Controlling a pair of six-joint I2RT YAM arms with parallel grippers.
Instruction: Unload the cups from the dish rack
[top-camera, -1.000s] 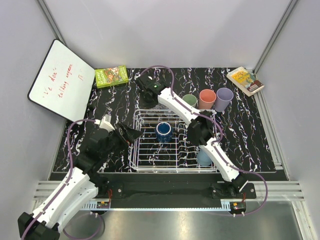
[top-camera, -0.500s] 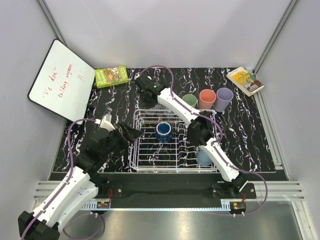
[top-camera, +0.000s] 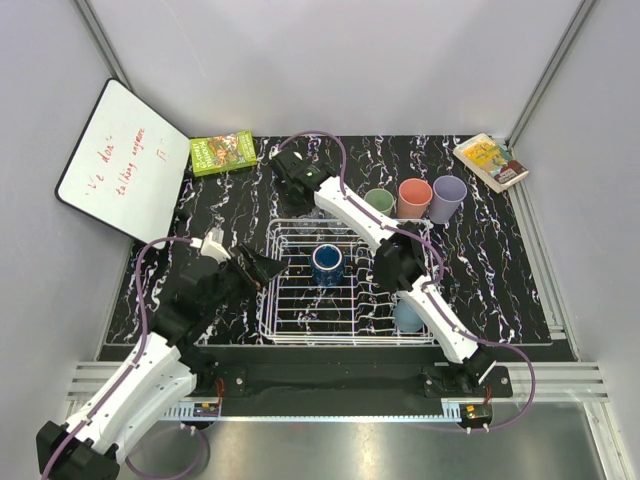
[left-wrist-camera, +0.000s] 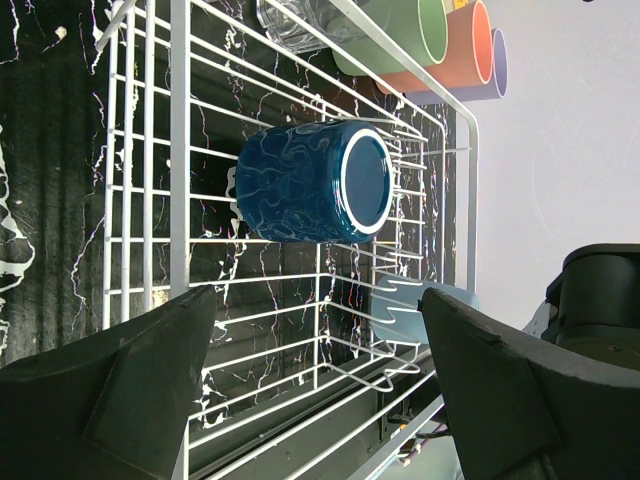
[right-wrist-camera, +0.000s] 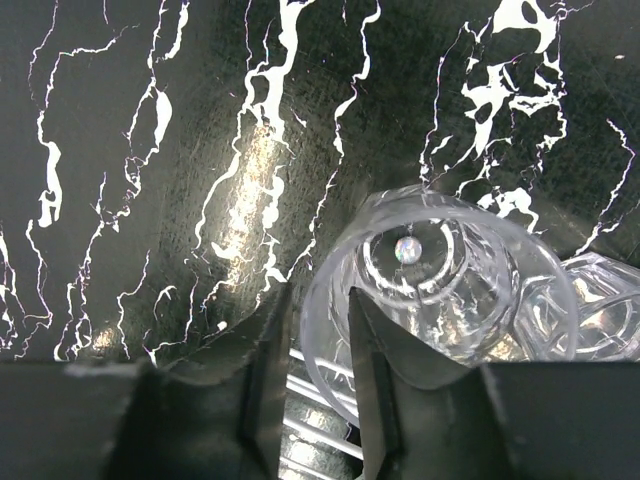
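Done: pale green cup (top-camera: 379, 201), salmon-pink cup (top-camera: 414, 196) and lavender cup (top-camera: 448, 197) stand on the surface (top-camera: 230, 210), at 1 o'clock off the dish rack (top-camera: 300, 320).
To go: dark blue cup (left-wrist-camera: 315, 182) mid-rack; light blue-grey cup (left-wrist-camera: 405, 310) at 5 o'clock; clear glasses at 12 o'clock.
Right arm: stretched to 12 o'clock, right end effector (right-wrist-camera: 318, 295) straddling a clear glass (right-wrist-camera: 440, 290) rim; opening.
Left arm: left end effector (left-wrist-camera: 315, 300) spread wide, empty, at 9 o'clock.
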